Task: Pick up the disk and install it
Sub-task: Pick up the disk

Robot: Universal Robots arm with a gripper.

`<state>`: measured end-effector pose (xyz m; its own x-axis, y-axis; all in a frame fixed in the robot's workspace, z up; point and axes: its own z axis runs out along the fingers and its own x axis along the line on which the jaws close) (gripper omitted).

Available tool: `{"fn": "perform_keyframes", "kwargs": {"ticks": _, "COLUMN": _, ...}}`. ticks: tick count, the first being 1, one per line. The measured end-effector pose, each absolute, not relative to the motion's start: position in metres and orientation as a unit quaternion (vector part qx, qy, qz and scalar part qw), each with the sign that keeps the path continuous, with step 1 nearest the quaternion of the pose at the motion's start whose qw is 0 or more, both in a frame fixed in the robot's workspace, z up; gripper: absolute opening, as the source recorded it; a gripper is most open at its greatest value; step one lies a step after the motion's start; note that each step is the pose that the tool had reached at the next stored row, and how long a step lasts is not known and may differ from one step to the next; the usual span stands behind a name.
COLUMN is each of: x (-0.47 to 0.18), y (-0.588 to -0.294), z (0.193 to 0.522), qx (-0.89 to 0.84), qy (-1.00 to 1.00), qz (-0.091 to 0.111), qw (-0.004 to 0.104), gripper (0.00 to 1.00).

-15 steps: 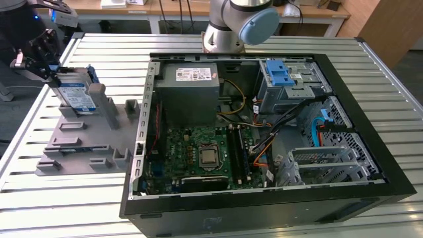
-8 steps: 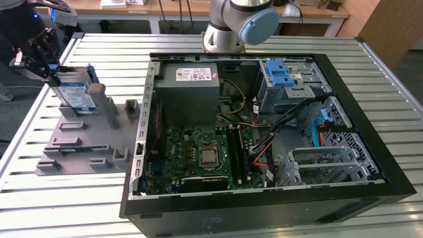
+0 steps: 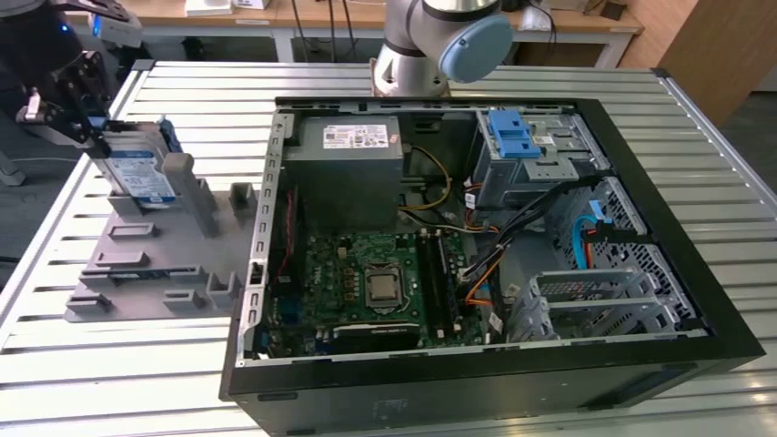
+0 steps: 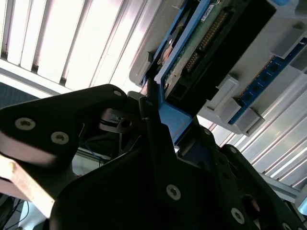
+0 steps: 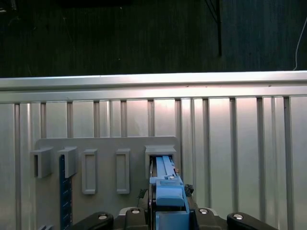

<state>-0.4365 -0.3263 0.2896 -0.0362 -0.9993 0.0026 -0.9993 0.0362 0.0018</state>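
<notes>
Exterior view: a slatted metal worktop (image 3: 122,364) carries an open black computer case (image 3: 716,337) lying on its side, with its boards and cables showing. At about ten o'clock from the case, a grey holder (image 3: 146,259) with several slots sits on the worktop. The disk (image 3: 136,173) stands on edge in the slot at the holder's twelve o'clock end, label side showing. The black end effector (image 3: 75,109) is at the disk's upper edge. Inside the case, at about one o'clock, a metal drive cage (image 3: 534,168) with a blue latch (image 3: 515,137) has no disk in it.

Second wrist view: the end effector (image 4: 156,112) looks closed on the disk (image 4: 201,43). One thin black finger (image 4: 152,129) lies flat against the blue side rail, and the green circuit board runs on beyond it.

First wrist view: the disk (image 5: 165,177) shows edge-on, its blue rail running from the end effector (image 5: 168,218) into a slot of the holder (image 5: 105,143).

As I judge it, the grasp is made but the disk is not yet lifted clear of the holder. The carry across to the case and the fitting are both left to do.
</notes>
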Motion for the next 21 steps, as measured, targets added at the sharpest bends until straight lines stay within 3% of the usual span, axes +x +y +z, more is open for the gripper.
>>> {"fn": "perform_keyframes", "kwargs": {"ticks": 6, "x": -0.4366, "y": -0.3263, "z": 0.2873, "qx": 0.694, "qy": -0.72, "qz": 0.001, "qw": 0.002, "gripper": 0.38}}
{"fn": "perform_keyframes", "kwargs": {"ticks": 7, "x": -0.4366, "y": -0.3263, "z": 0.2871, "qx": 0.694, "qy": -0.72, "qz": 0.001, "qw": 0.002, "gripper": 0.44}}
{"fn": "perform_keyframes", "kwargs": {"ticks": 11, "x": -0.4366, "y": -0.3263, "z": 0.2869, "qx": 0.694, "qy": -0.72, "qz": 0.001, "qw": 0.002, "gripper": 0.44}}
{"fn": "perform_keyframes", "kwargs": {"ticks": 13, "x": -0.4366, "y": -0.3263, "z": 0.2869, "qx": 0.694, "qy": -0.72, "qz": 0.001, "qw": 0.002, "gripper": 0.43}}
{"fn": "perform_keyframes", "kwargs": {"ticks": 14, "x": -0.4366, "y": -0.3263, "z": 0.2868, "qx": 0.694, "qy": -0.72, "qz": 0.001, "qw": 0.002, "gripper": 0.36}}
{"fn": "perform_keyframes", "kwargs": {"ticks": 21, "x": -0.4366, "y": -0.3263, "z": 0.2868, "qx": 0.694, "qy": -0.72, "qz": 0.001, "qw": 0.002, "gripper": 0.36}}
